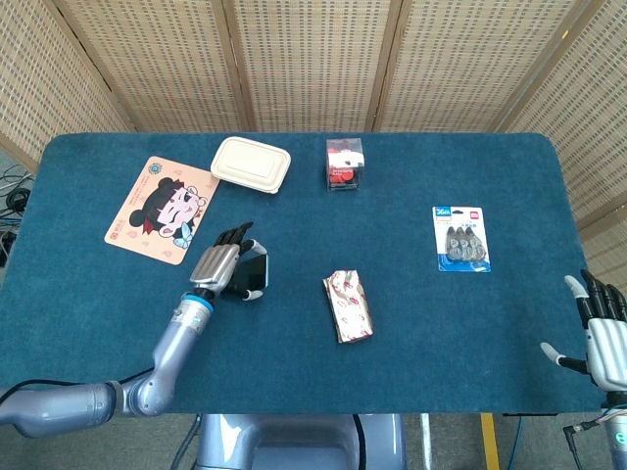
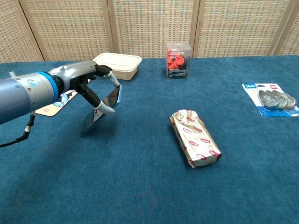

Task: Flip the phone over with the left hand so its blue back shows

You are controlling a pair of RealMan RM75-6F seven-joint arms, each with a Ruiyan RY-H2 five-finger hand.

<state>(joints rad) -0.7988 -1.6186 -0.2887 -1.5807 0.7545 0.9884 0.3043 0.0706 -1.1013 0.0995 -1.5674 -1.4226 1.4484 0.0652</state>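
Blue tabletop (image 1: pixel 470 323). Cartoon mat (image 1: pixel 162 209) near the left edge; lidded food container (image 1: pixel 251 164) and clear box of red items (image 1: pixel 344 164) along the far edge; foil-wrapped packet (image 1: pixel 348 305) near the centre; blister pack (image 1: pixel 459 238) toward the right edge.

Left hand (image 2: pixel 96 88): grips the phone (image 2: pixel 100 111), thumb on one face and fingers curled over the upper edge. The phone stands tilted on its lower end on the tabletop, left of centre, just beside the mat; its dark screen faces the chest camera and a thin blue rim shows at the top. Its long axis runs steeply upward from the resting end, so the flip appears about half done; tipping it further over that end should bring the blue back uppermost.

Right hand (image 1: pixel 607 333): at the near right corner, fingers spread, holding nothing, well apart from the phone.
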